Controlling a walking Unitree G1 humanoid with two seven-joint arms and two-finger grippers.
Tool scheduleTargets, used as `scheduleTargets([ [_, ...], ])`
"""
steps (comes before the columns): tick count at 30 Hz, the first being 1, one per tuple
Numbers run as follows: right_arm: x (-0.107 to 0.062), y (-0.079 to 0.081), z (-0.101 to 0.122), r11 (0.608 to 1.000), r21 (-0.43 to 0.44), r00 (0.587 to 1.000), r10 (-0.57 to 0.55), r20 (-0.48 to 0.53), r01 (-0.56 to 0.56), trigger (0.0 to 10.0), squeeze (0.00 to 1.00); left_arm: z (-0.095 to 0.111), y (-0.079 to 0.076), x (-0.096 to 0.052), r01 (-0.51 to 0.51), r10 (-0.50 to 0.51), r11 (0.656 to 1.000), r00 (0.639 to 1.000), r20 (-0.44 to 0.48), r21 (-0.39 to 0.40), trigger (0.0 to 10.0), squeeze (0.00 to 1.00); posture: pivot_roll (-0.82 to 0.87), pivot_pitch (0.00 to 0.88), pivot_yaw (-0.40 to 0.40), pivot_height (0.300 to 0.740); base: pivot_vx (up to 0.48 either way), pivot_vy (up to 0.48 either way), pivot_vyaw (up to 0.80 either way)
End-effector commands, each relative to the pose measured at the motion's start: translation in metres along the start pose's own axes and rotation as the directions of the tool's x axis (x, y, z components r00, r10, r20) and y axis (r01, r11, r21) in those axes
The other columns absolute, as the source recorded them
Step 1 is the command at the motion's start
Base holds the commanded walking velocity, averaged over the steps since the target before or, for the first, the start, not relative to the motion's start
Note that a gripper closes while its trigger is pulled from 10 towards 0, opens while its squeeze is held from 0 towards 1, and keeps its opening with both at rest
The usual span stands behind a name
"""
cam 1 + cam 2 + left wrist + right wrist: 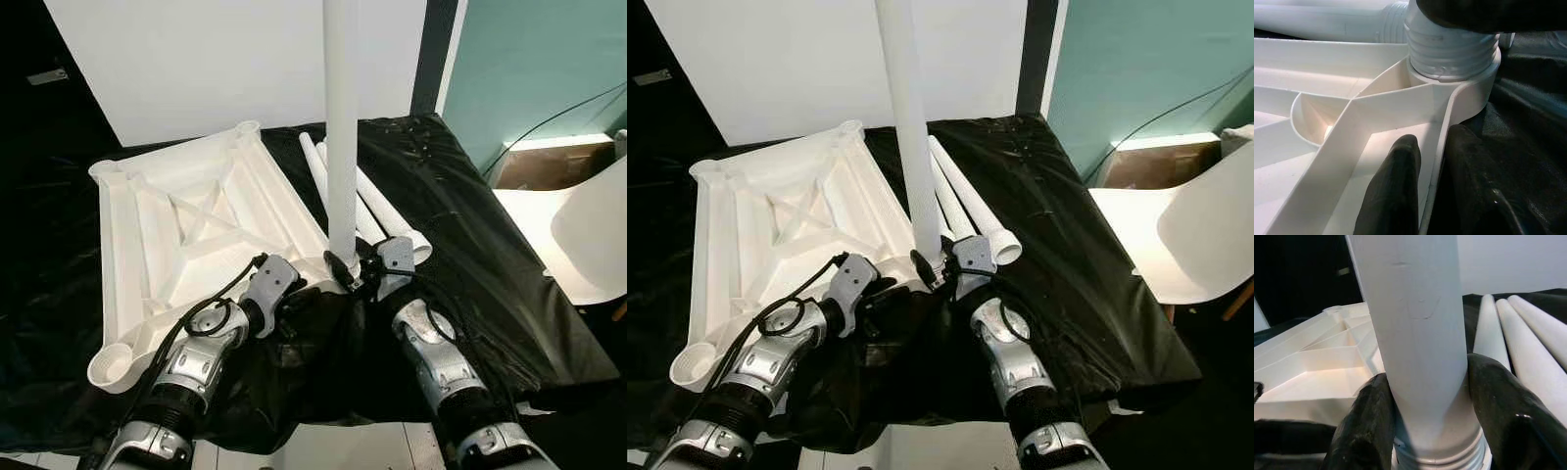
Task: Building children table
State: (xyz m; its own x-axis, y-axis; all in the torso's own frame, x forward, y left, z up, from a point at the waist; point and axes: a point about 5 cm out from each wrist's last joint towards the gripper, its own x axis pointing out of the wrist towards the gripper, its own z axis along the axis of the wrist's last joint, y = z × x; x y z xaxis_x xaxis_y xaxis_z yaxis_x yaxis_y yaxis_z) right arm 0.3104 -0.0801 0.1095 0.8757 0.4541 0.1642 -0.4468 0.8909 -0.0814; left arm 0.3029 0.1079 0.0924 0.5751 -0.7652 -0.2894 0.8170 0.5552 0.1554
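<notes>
A white plastic tabletop [186,230] lies upside down on a black sheet, ribs facing up. One white leg [341,127] stands upright in the near right corner socket [1459,93], its threaded end [1449,54] seated there. My right gripper [351,272] is shut on this leg just above the thread, black fingers [1364,426] on both sides. My left gripper [294,294] is shut on the tabletop's rim [1442,147] beside that corner, one finger [1396,191] inside and one outside. Three more white legs [367,201] lie on the sheet beside the tabletop.
The black sheet [460,225] covers a low platform. A white chair [1185,240] stands to the right by a teal wall [529,59]. A white panel [216,59] leans behind the tabletop. An open corner socket [110,364] sits at the near left.
</notes>
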Motion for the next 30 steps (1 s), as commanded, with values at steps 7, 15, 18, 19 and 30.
scheduleTargets([
  [7, -0.007, -0.010, -0.010, 0.999, -0.045, 0.997, 0.002, -0.081, -0.006, 10.0, 1.00, -0.024, -0.016, 0.000, 0.070, -0.073, 0.997, 0.992, -0.100, -0.031, 10.0, 0.00, -0.02, 0.000, 0.031, 0.740, 0.000, 0.000, 0.00],
  [15, 0.002, -0.027, 0.005, 0.986, -0.112, 0.992, 0.118, -0.051, -0.123, 10.0, 0.00, -0.026, -0.020, 0.001, 0.084, -0.087, 0.996, 0.990, -0.107, -0.032, 10.0, 0.00, -0.02, 0.000, 0.025, 0.740, 0.000, 0.000, 0.00],
  [18, 0.007, -0.032, 0.012, 0.966, -0.168, 0.980, 0.193, -0.045, -0.198, 10.0, 0.00, -0.026, -0.022, 0.002, 0.087, -0.090, 0.996, 0.990, -0.107, -0.032, 10.0, 0.00, -0.02, 0.000, 0.022, 0.740, 0.000, 0.000, 0.00],
  [19, 0.007, -0.032, 0.012, 0.966, -0.168, 0.980, 0.193, -0.045, -0.198, 10.0, 0.00, -0.026, -0.022, 0.002, 0.087, -0.090, 0.996, 0.990, -0.107, -0.032, 10.0, 0.00, -0.02, 0.000, 0.022, 0.740, 0.000, 0.000, 0.00],
  [30, 0.017, -0.035, 0.012, 0.962, -0.125, 0.969, 0.233, -0.085, -0.242, 0.0, 0.00, -0.026, -0.020, -0.001, 0.078, -0.081, 0.996, 0.991, -0.106, -0.030, 10.0, 0.00, 0.00, 0.000, 0.024, 0.740, 0.000, 0.000, 0.00],
])
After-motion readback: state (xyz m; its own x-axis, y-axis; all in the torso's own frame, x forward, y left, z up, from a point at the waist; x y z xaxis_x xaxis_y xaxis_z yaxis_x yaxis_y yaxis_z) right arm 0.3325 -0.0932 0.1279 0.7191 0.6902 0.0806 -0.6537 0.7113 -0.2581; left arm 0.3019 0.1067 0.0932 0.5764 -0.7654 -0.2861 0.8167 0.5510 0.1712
